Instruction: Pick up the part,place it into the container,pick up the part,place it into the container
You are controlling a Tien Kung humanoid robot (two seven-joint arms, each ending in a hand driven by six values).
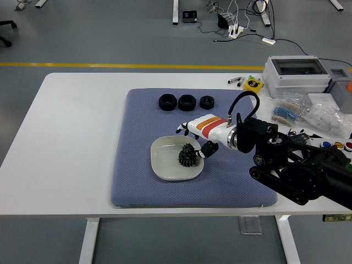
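Note:
A white bowl (165, 168) sits on the blue-grey mat (137, 176). Black gears (188, 155) lie in it, right of its middle; how many I cannot tell. My right hand (193, 138), white with an orange stripe, hovers over the bowl's far right rim, just above the gears. Its fingers (181, 130) are spread and hold nothing. Three black ring-shaped parts (187, 101) stand in a row at the mat's far edge. The left arm is out of view.
A grey box with a clear lid (297, 74), bags of small parts (324, 115), a yellow tape measure (253, 85) and a button panel (335, 146) crowd the table's right side. My right arm (297, 170) lies over the mat's right edge.

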